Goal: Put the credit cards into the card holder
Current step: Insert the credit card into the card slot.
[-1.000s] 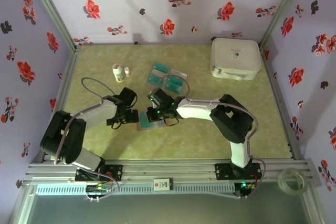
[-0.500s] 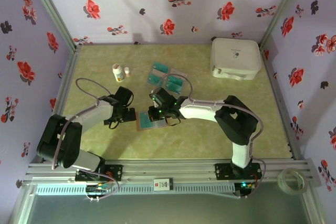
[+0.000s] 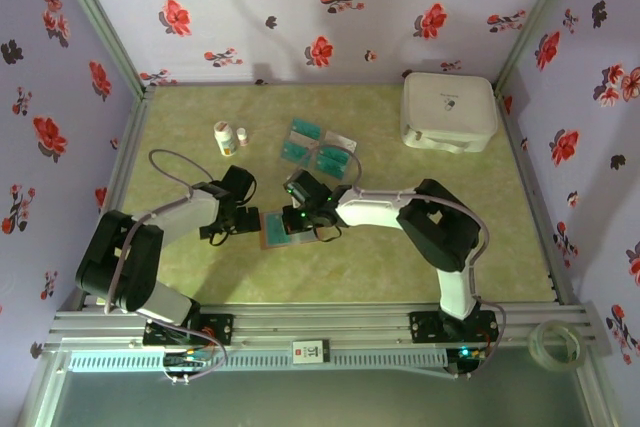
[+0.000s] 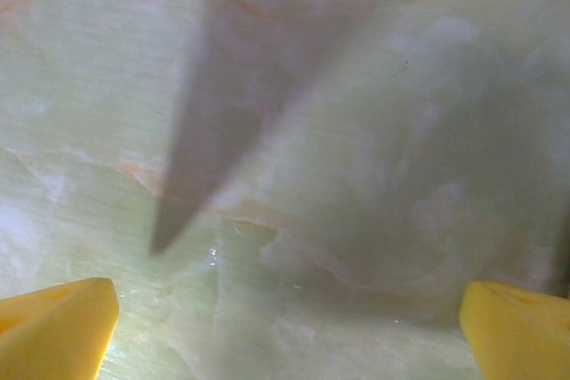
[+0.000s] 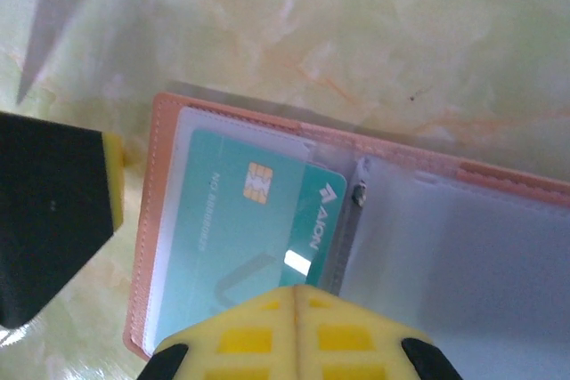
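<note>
- The right fingers [image 5: 297, 309] are pressed together with nothing clamped between them. They are poised directly over the open card holder [image 5: 463, 246], close to its spine.
- A teal card [image 5: 240, 220] with a gold chip is seen in the holder's clear sleeve, just ahead of the right fingers.
- The left fingers [image 3: 237, 212] are spread wide with nothing held. Bare table [image 4: 294, 175] is seen between them, and the card holder lies just beside them.
- Loose credit cards [image 3: 318, 144] are scattered on the table beyond both sets of fingers, apart from the holder.
- Two white bottles [image 3: 225, 137] are found beyond the left fingers, and a white case [image 3: 449, 112] well beyond the right fingers.
</note>
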